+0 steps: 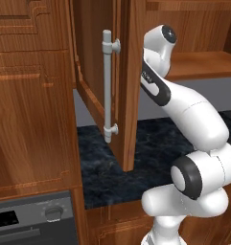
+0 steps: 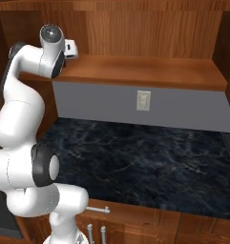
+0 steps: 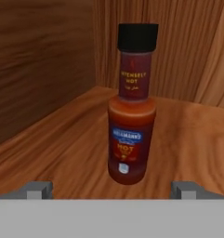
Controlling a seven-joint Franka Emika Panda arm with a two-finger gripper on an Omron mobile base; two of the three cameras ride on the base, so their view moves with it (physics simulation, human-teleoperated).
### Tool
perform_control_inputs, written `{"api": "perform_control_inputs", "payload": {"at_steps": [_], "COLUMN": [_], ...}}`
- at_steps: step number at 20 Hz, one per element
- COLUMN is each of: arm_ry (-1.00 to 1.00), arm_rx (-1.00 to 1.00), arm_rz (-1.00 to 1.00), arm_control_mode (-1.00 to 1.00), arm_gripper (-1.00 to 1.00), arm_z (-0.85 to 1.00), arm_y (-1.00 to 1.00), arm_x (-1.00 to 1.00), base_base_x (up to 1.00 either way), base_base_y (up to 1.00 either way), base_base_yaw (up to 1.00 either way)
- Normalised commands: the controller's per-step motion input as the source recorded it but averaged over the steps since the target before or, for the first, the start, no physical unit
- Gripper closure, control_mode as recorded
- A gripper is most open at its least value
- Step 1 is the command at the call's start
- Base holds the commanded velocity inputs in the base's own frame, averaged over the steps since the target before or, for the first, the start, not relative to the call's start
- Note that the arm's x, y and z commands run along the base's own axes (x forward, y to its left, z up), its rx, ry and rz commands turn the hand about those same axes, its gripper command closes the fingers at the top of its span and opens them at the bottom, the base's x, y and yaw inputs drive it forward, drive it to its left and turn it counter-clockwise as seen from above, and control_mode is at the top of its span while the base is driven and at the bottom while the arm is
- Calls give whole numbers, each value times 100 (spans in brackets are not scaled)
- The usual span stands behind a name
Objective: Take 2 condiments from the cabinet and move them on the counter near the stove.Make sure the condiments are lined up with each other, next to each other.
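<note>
Early in the job, by the look of it. No bottle on the bench yet: dark marbled top bare across the stretch seen from the right base camera, with only a dark sliver at the far right edge that may be the stove, too little to be sure. Both bottles therefore still to be brought down, set near the stove and lined up side by side.

Sauce bottle standing upright on the plank shelf inside the cabinet, dark red with a black cap and a blue label, well in from the wooden back and side walls. Nothing beside it in the hand camera. Yellow squeeze bottle not to be placed from these pictures.

Cabinet door swung wide open, long grey bar handle facing the left base camera, so access to the shelf is free.

Hand spread to full width, empty, holding nothing. Two finger tips low at either side of the hand camera, bottle centred between them but farther along the shelf, not yet between the pads. No contact, not even with the bottle.

Arm raised high from the base, elbow bent, forearm reaching up and forward into the cabinet at shelf height; wrist about level, pointing straight in along the shelf. Likely step in hand: the approach to the sauce bottle, with a short advance and a close on its body left before any lift.
</note>
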Motion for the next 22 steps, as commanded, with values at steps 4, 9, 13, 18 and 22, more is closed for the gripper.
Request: {"api": "perform_control_inputs", "payload": {"at_steps": [4,9,13,18,22], "arm_ry": [-9,-1,0,0,0], "arm_rx": [0,0,0,0,0], "arm_rz": [0,0,0,0,0], "arm_control_mode": [-100,-100,-100,-100,-100], "arm_gripper": [-100,-100,-100,-100,-100], "arm_z": [0,0,0,0,0], "arm_y": [0,1,2,0,0], "arm_x": [7,8,11,9,12], "base_base_x": [0,0,0,0,0], "base_base_y": [0,0,0,0,0], "base_base_yaw": [0,0,0,0,0]}}
